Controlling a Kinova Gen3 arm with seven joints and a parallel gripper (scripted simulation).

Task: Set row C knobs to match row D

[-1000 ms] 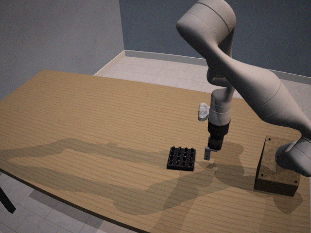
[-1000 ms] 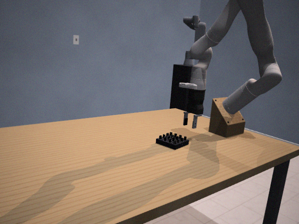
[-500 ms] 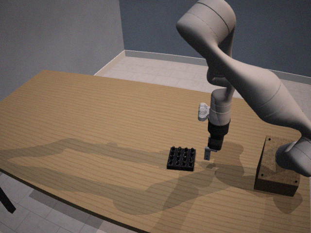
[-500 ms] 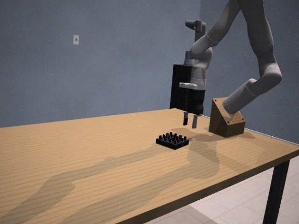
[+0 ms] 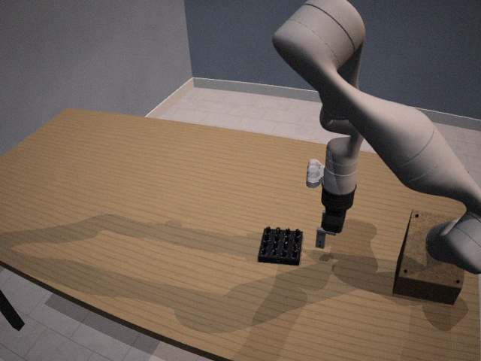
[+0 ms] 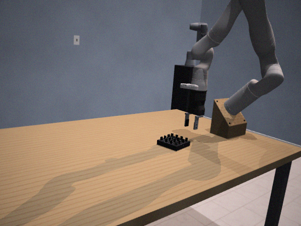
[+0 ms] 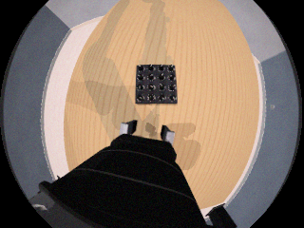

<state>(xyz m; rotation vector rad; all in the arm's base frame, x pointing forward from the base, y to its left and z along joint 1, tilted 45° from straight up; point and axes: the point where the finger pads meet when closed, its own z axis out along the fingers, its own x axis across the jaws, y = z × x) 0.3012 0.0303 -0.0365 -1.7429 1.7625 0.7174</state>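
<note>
On the wooden table (image 5: 116, 163) the knob box (image 5: 280, 246) stands on its feet, near the arm's wedge base (image 6: 228, 122). The gripper (image 6: 191, 122) hangs above and just beside it, jaws fully apart and empty. This looks like the approach step: next it must move over a row C knob, though pointer lines are too small to read.

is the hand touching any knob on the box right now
No, the open hand hangs above the table beside the knob box, with clear air between its fingers and the knobs.

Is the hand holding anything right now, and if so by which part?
Nothing is held. The hand is open and hangs above the table, beside the knob box and not touching it.
</note>
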